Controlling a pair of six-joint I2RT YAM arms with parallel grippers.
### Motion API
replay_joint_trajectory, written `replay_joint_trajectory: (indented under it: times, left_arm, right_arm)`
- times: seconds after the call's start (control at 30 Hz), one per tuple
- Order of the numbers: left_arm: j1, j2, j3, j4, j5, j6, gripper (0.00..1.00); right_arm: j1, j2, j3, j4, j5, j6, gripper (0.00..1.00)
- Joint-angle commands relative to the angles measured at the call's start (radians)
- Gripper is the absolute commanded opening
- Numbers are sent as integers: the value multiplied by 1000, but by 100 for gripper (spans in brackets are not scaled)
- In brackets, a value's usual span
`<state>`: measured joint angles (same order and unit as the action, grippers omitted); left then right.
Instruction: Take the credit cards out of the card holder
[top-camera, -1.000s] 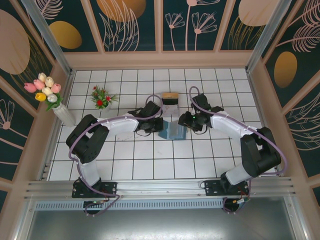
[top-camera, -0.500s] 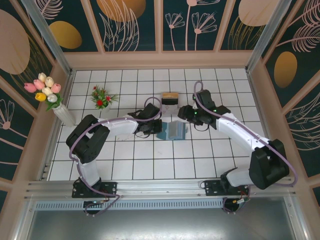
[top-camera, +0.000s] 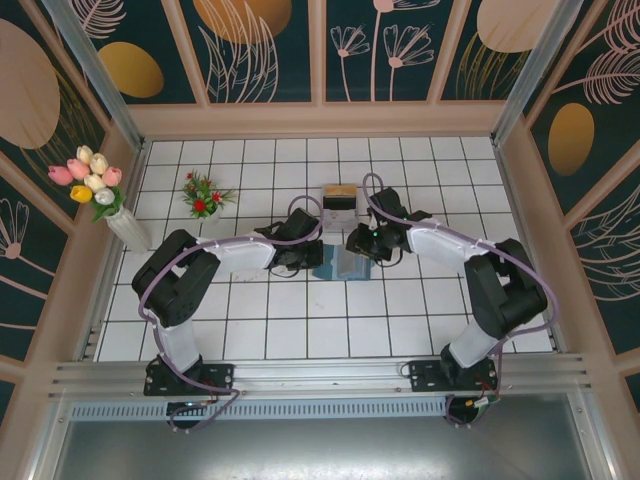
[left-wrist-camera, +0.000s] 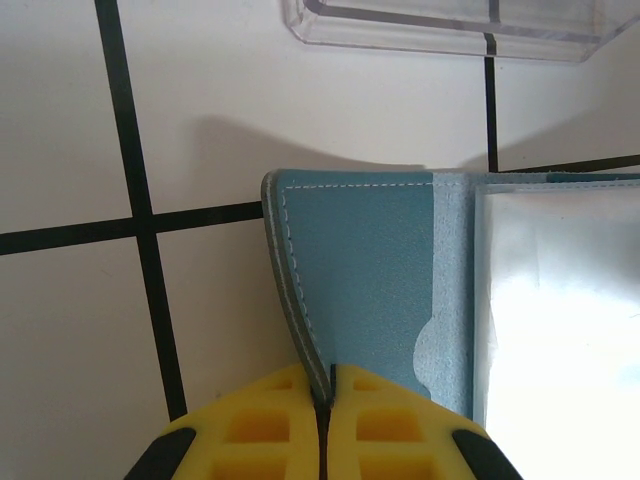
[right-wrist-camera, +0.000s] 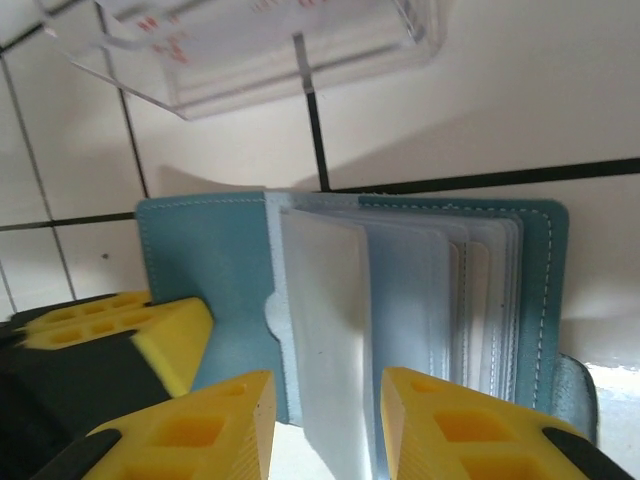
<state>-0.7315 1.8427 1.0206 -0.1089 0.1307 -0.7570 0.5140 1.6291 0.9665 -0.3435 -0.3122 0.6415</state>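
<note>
Card holder (top-camera: 343, 264) lies spread open on the white tiled surface (top-camera: 300, 320), near the middle and just in front of a clear plastic stand (top-camera: 340, 200), with both arms reaching in to it from either side.

From the left wrist we see the left gripper (left-wrist-camera: 322, 385) closed on the card holder (left-wrist-camera: 360, 290). Its yellow pads pinch the stitched edge of the teal cover, which curls up off the tiles there. The stand (left-wrist-camera: 450, 25) sits just beyond, apart from the cover.

From the right wrist we see the card holder (right-wrist-camera: 200, 270) with its teal cover flat on the left and a stack of pale sleeves (right-wrist-camera: 470, 300) on the right. A pale whitish leaf (right-wrist-camera: 325, 330) stands up from the spine; whether it is a credit card or a sleeve we cannot tell. The right gripper (right-wrist-camera: 328, 395) has its jaws apart, one yellow finger on each side of that leaf, with a thin gap showing at either side. The left gripper (right-wrist-camera: 150, 335) sits partway along the cover's left edge.

Off to the far left stand a vase of tulips (top-camera: 95, 185) and a small red-flowered plant (top-camera: 203, 195), well apart from the arms.
</note>
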Motion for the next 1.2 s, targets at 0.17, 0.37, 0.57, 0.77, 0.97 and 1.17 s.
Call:
replay_joint_trajectory:
  times: [0.17, 0.37, 0.57, 0.77, 0.97, 1.17]
  left_arm:
    - [0, -22, -22, -10, 18, -13, 0]
    - [3, -40, -42, 29, 59, -13, 0]
    - [22, -56, -83, 88, 128, -25, 0]
    - [31, -60, -105, 104, 142, -30, 0]
    - [39, -64, -111, 115, 155, -33, 0]
    - [52, -62, -115, 106, 134, -31, 0]
  right_arm:
    - [4, 43, 28, 14, -75, -6, 36]
    - [4, 22, -38, 215, -292, 56, 37]
    - [4, 58, -72, 319, -353, 118, 37]
    - [4, 83, -93, 383, -367, 178, 35]
    - [6, 107, -88, 344, -332, 180, 33]
    - [-9, 43, -40, 182, -182, 112, 32]
